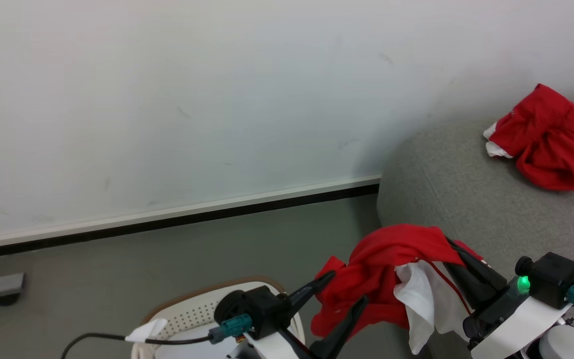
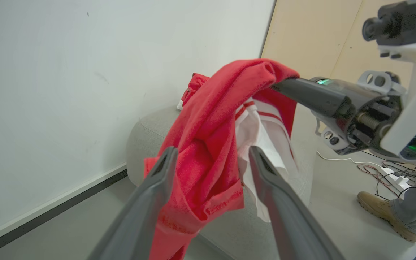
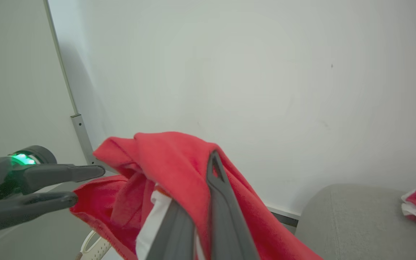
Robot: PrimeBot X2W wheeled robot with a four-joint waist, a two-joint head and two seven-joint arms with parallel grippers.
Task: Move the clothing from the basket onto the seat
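A red garment with white trim (image 1: 381,269) hangs in the air beside the grey seat (image 1: 466,199), draped over my right gripper (image 1: 450,244), which is shut on its upper fold. My left gripper (image 1: 350,285) stands open just left of the cloth, its fingers on either side of the hanging fabric without pinching it. The left wrist view has that garment (image 2: 208,144) behind my open left gripper (image 2: 212,148), with the right gripper (image 2: 276,86) clamping its top. A second red garment (image 1: 546,139) lies bunched on the seat. The cream basket (image 1: 192,314) sits on the floor below my left arm.
A pale wall with a dark baseboard (image 1: 167,219) runs behind the basket and the seat. In the left wrist view a person's foot (image 2: 385,213) and loose cables (image 2: 374,169) are on the floor to the right of the seat (image 2: 146,126).
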